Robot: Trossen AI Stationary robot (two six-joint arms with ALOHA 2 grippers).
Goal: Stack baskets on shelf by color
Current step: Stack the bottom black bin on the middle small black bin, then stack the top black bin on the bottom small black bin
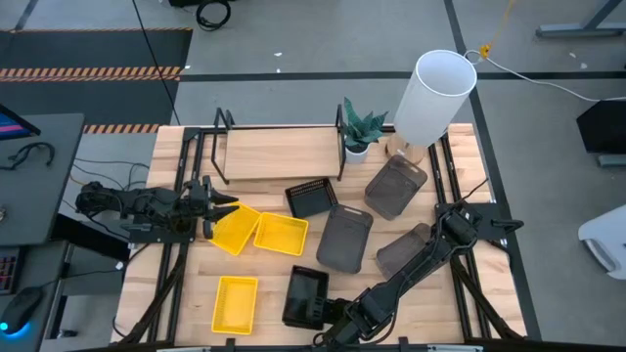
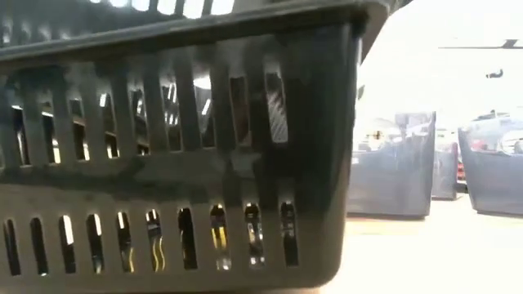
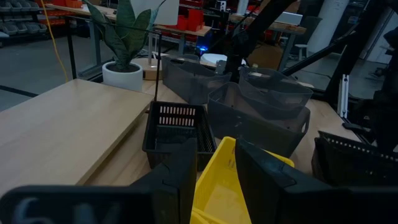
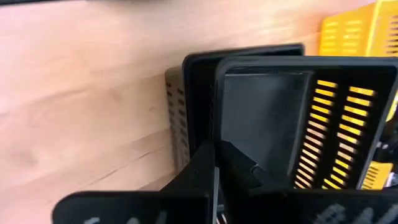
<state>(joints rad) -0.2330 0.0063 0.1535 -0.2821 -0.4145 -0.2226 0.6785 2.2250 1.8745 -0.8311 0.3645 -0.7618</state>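
Observation:
My right gripper (image 1: pixel 330 311) is shut on a black mesh basket (image 1: pixel 306 296) near the table's front edge. A second black basket (image 4: pixel 177 118) lies just under it, offset. My left gripper (image 1: pixel 220 210) stands at the table's left, part open above a yellow basket (image 1: pixel 235 230). Another yellow basket (image 1: pixel 282 234) lies beside that one and a third (image 1: pixel 235 301) lies near the front. One more black basket (image 1: pixel 311 198) sits in front of the shelf (image 1: pixel 279 152). Three grey baskets (image 1: pixel 346 238) lie right of centre. My right gripper pinches the black basket's end wall (image 4: pixel 217 127) at its rim, one finger inside and one outside. The fingers slant down from the table's near right. The basket is raised a little above the black basket under it, and yellow shows through its slots. My left gripper's two fingers stand apart above the yellow basket, with nothing between them. The fingers come almost level from the table's left. The basket is below them, not held; I cannot tell whether its lower part rests on the table.
A white cylinder (image 1: pixel 435 93) and a small potted plant (image 1: pixel 360 132) stand at the shelf's right end. Bare wood (image 1: pixel 274 279) shows between the front yellow basket and the middle ones. In the low view the black basket (image 2: pixel 180 147) fills most of the picture.

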